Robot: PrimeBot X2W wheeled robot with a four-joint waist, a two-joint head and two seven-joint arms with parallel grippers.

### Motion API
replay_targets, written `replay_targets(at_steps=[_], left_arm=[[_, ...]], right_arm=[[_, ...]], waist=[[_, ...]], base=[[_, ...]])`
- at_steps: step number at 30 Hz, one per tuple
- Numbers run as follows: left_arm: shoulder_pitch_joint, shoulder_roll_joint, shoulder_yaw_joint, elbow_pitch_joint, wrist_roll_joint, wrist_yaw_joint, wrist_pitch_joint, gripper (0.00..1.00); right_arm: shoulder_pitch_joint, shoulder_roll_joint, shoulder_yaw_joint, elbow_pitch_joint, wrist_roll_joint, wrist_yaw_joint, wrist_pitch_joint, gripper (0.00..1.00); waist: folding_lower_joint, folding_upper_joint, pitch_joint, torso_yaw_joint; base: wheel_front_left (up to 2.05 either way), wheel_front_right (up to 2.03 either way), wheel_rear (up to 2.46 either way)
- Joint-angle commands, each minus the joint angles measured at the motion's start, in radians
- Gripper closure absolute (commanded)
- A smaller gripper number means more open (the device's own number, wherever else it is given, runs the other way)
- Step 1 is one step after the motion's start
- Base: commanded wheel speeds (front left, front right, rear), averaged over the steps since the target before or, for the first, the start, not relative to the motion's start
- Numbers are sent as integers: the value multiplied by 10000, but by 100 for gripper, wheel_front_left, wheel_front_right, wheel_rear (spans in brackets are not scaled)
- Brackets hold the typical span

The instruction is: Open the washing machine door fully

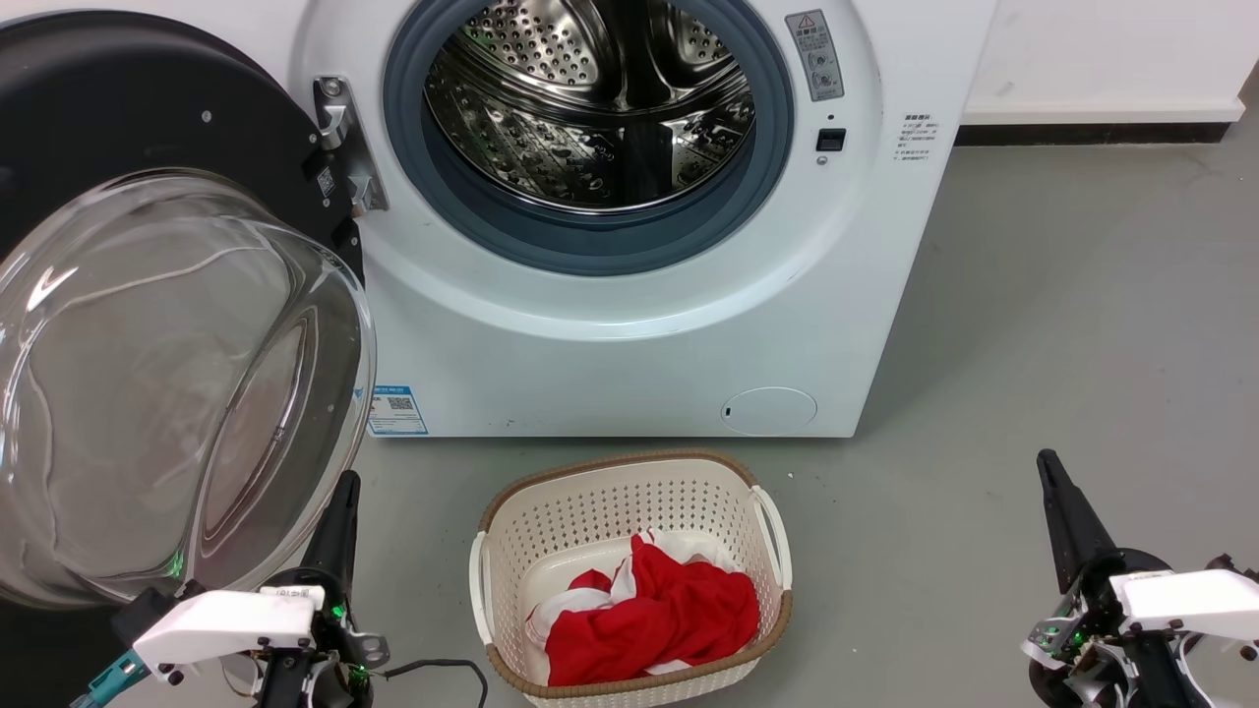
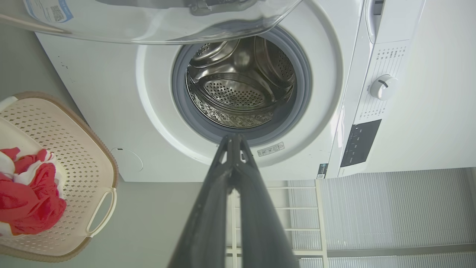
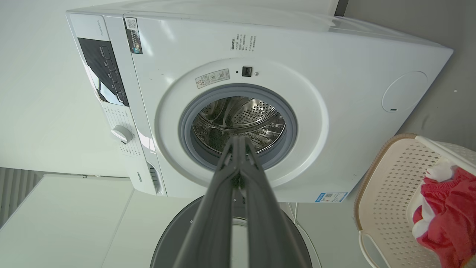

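Both my left gripper (image 1: pixel 346 484) and right gripper (image 1: pixel 1046 460) are pinched closed and empty. The washing machine door (image 1: pixel 167 374) hangs wide off the left edge of the washing machine (image 1: pixel 610 364), its glass just beside my left tips. I should nudge its black rim (image 1: pixel 128 98) gently, until the hinge (image 1: pixel 346 147) stops.

door (image 1: pixel 167 324): black rim, clear glass bowl, swung wide left on hinge | washer (image 1: pixel 639 324): white, steel drum exposed, on floor
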Motion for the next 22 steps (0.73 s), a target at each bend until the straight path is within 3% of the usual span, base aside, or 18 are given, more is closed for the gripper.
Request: replay_targets(at_steps=[1,8,22], left_arm=[[-173,-9,44,15,-188,-73,49,100],[-185,-32,133,76,-1039,-157,269,100],[-179,-30,128,74,-1014,-161,267,100]], right_arm=[[-201,6,-27,31,209,-3,41,100],[-280,33,-105,161,1011,-3,231,100],[-287,65,-155,159,922,-2,272,100]], waist=[[0,0,-1,1],[0,0,-8,4],[0,0,-9,4]], base=[[0,0,0],[0,0,0],[0,0,0]])
